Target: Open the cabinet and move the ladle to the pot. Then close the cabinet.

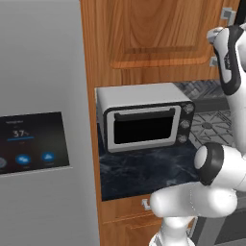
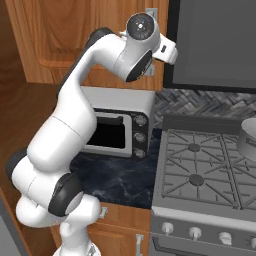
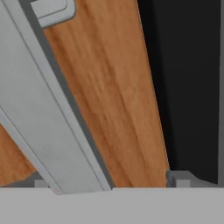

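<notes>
Clearly, the fridge panel (image 1: 30, 142) reads 37 beside the cabinet (image 1: 153, 33).

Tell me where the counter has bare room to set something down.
The dark counter is bare in front of the toaster oven, up to the stove edge. Behind, the oven takes most of the depth. The pot occupies the stove's far right burner.
</notes>
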